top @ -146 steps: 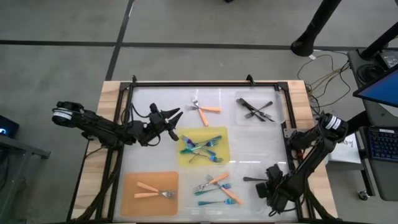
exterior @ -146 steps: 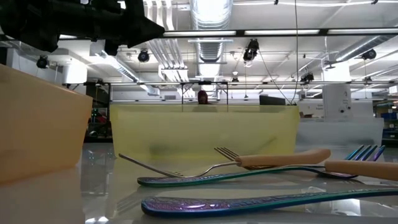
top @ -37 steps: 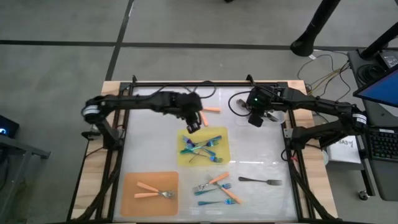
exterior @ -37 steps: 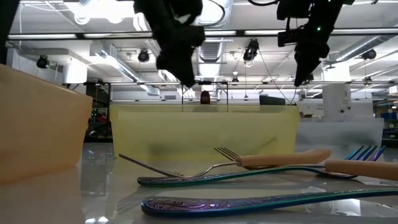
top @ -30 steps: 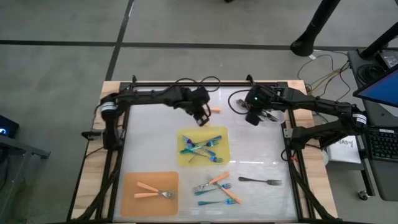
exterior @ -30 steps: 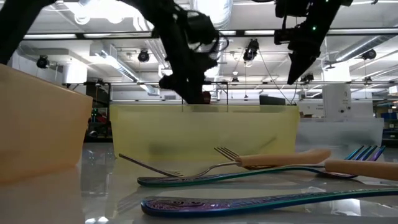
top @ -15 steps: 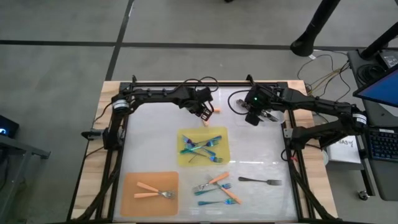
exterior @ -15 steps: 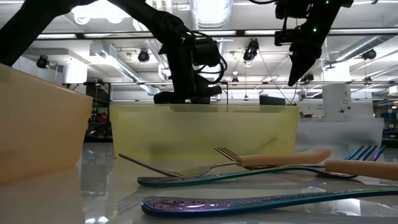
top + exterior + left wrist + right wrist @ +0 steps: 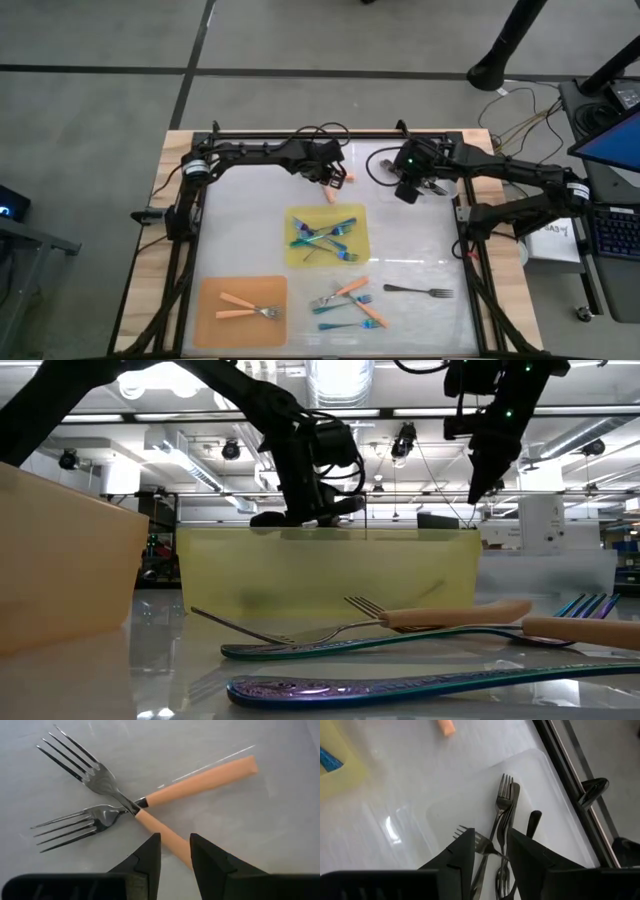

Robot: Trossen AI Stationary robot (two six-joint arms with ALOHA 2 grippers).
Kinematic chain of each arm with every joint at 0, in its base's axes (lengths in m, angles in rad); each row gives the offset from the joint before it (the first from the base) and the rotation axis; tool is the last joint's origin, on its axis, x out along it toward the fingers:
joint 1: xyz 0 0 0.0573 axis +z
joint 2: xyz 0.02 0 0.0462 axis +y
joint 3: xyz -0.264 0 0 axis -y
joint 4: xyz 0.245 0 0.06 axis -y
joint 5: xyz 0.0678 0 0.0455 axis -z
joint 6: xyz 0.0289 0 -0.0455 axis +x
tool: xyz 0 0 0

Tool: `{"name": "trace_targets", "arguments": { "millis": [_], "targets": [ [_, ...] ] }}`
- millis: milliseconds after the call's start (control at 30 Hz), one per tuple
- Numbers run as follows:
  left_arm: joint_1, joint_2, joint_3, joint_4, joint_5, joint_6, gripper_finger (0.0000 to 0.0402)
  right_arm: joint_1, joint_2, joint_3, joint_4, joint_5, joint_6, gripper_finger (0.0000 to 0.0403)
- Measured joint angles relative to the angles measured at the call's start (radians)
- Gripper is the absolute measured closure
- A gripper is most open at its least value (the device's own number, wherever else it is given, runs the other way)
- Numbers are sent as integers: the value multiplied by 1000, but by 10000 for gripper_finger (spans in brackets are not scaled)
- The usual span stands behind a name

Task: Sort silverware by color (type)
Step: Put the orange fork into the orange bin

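A white worktop [image 9: 250, 240] carries forks of three kinds. Near the front edge, left of centre, an orange square mat [image 9: 242, 306] holds two orange-handled forks with silver heads [image 9: 246, 306]. Beside it, toward the middle of the front edge, a loose heap of iridescent blue-teal forks mixed with orange-handled ones [image 9: 348, 304] lies on the bare surface. Just to its right a single dark grey metal fork [image 9: 418, 291] lies alone.

At the centre of the worktop, a yellow square mat [image 9: 361, 229] holds a pile of blue-teal forks [image 9: 324, 238].

Toward the back edge, two crossed orange-handled forks [image 9: 145, 802] lie on the bare surface. The left gripper [image 9: 175, 851] is down over them, its two dark fingers a narrow gap apart on either side of one orange handle, not yet pinching it. In the back right corner, a clear flat mat [image 9: 470, 800] holds several dark grey forks [image 9: 502, 827]. The right gripper [image 9: 491, 849] hovers above them with its fingers slightly apart, holding nothing.
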Motion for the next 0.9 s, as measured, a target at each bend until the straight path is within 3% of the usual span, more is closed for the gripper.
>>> {"name": "trace_targets", "arguments": {
  "millis": [200, 500, 767, 900],
  "targets": [
    [3, 0, -1, 0, -43, -52, 287, 0, 0, -16, -3, 0, 3, 305],
    [3, 0, -5, -14, -77, -346, 265, 0, 0, -19, -21, 0, 18, 303],
    [4, 78, 7, -28, 14, -434, 265, 0, 0, -20, -46, 0, 14, 303],
    [3, 158, 82, -60, 19, -419, 265, 0, 0, -20, -46, 0, 12, 309]
  ]
}}
